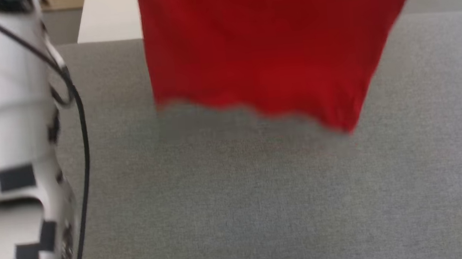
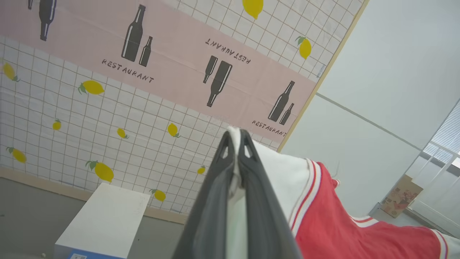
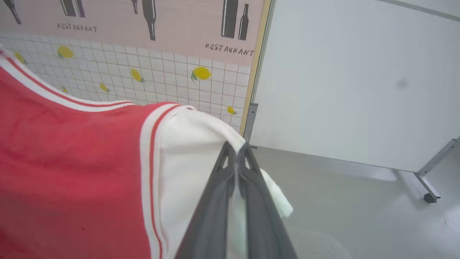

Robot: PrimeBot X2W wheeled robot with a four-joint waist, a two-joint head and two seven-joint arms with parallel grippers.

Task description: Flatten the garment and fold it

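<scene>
Left wrist view showed the left gripper (image 2: pixel 236 136) clamped on a white sleeve (image 2: pixel 280 169) of the shirt (image 2: pixel 359 233). The right gripper (image 3: pixel 237 148) pinched the other sleeve (image 3: pixel 187 144). The shirt hung over the grey surface (image 1: pixel 236 206), hem blurred. A hard swing, I reckoned, could tug a thin pinch loose.

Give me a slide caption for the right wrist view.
Right gripper shut on the white sleeve of the red jersey T-shirt, held in the air.
</scene>
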